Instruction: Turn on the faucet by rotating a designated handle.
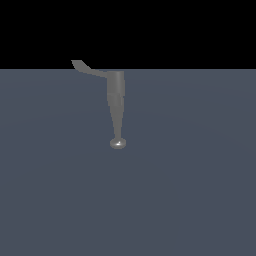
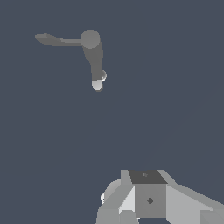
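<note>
The faucet (image 1: 116,100) is a slim grey tapered column on the grey-blue floor, with a small shiny knob (image 1: 118,143) at its narrow end. The handle (image 1: 87,68) is a thin curved arm that branches from the wide end toward the exterior view's left. The wrist view shows the faucet (image 2: 93,57), its handle (image 2: 54,40) and knob (image 2: 98,84) well away from my gripper (image 2: 148,177). The gripper appears there as one white and grey block with no gap between the fingers, and it holds nothing. The exterior view does not show the gripper.
A flat grey-blue floor (image 1: 190,190) spreads around the faucet. Black background lies above its far edge (image 1: 200,68).
</note>
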